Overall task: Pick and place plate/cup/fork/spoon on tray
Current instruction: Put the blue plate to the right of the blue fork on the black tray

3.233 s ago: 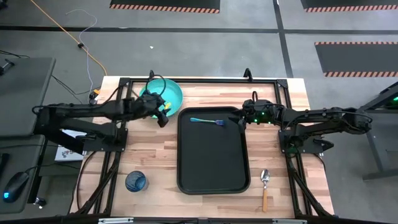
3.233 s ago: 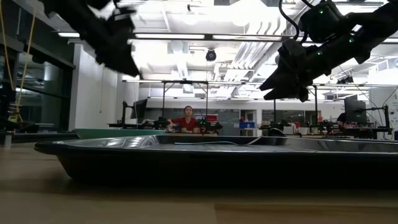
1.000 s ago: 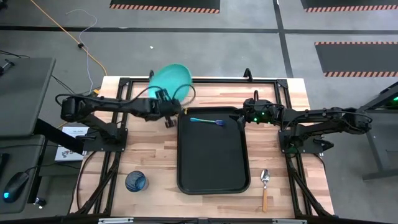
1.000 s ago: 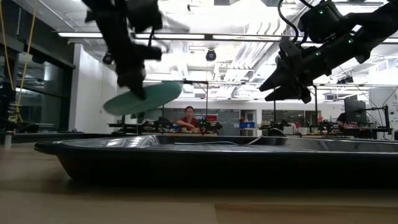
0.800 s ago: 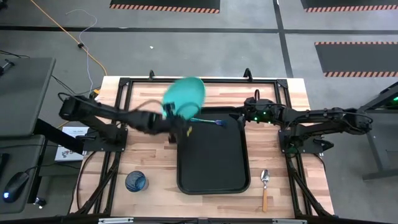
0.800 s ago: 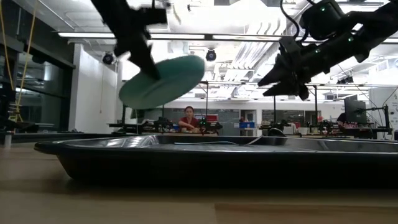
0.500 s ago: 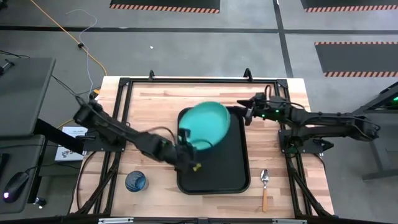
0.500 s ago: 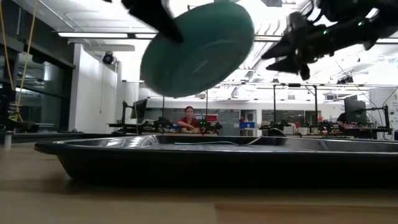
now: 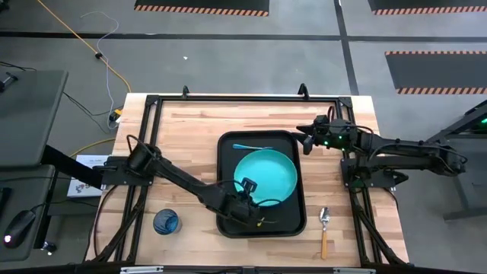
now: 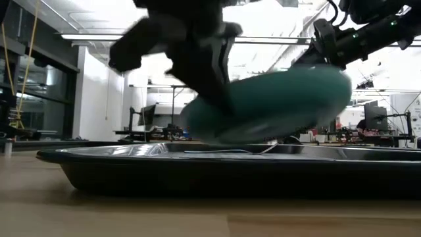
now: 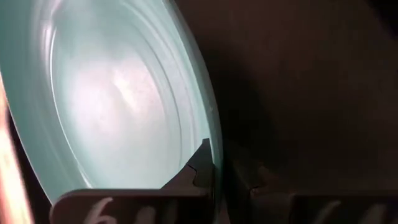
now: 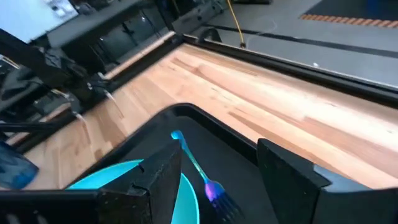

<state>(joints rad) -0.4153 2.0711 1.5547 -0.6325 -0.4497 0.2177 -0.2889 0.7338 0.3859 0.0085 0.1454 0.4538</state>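
The left pincer (image 9: 247, 190) pinches the plate's (image 9: 266, 176) rim over the tray (image 9: 225, 221); the right pincer (image 9: 304, 140) hangs spread beside the tray's far corner.

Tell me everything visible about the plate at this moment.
The plate is round, shallow, plain teal, with a smooth, plastic-looking surface and faint rings inside. The left gripper is shut on its rim at the edge nearest the table's front. From above it sits over the middle of the tray; the low view shows it tilted and blurred, held in the air above the tray, not touching it. The fork lies apart from it, near the tray's far edge.
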